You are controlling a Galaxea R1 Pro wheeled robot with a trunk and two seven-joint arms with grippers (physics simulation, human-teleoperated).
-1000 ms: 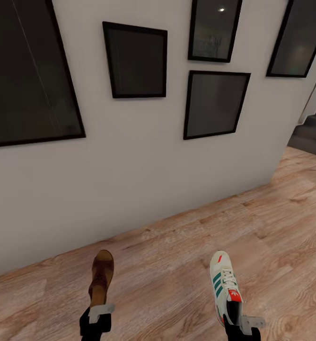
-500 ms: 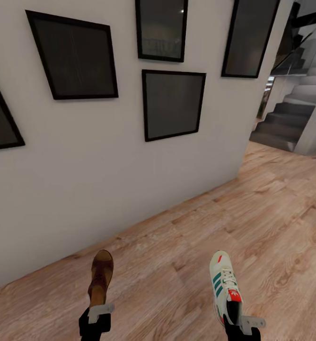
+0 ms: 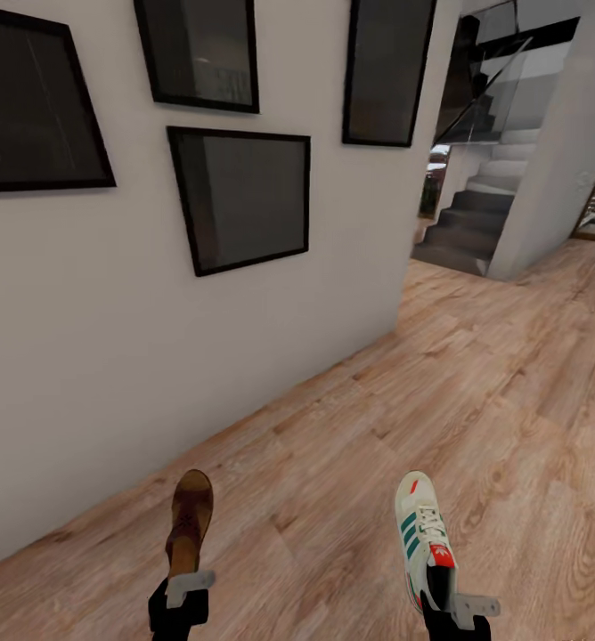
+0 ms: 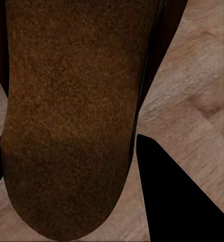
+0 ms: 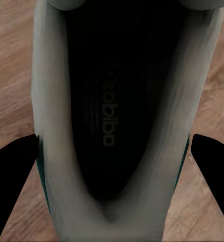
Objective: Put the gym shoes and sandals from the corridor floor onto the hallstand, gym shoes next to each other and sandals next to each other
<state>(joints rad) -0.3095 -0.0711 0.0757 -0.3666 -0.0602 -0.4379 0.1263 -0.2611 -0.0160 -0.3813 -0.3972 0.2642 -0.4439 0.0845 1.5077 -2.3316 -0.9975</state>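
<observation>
1. Head view: the left tool [image 3: 180, 595] holds a sandal [image 3: 191, 521] by its heel and the right tool [image 3: 451, 614] holds a gym shoe [image 3: 424, 534], both carried above the floor [image 3: 476, 392] beside a wall [image 3: 110, 356] hung with frames [image 3: 242, 198]; stairs [image 3: 465, 227] lie ahead.
2. Left wrist view: the sandal's footbed [image 4: 66, 121] sits between the dark fingers [image 4: 172, 191].
3. Right wrist view: the gym shoe's opening [image 5: 117, 111] sits between the fingers [image 5: 11, 176].
4. Step, as I judge: carrying both toward the rack; next, find it and drive up.

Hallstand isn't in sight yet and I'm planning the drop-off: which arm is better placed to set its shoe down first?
Neither clearly: the left gripper holds a sandal, the right gripper a gym shoe, both level. The wall crowds the left, so perhaps the right.
</observation>
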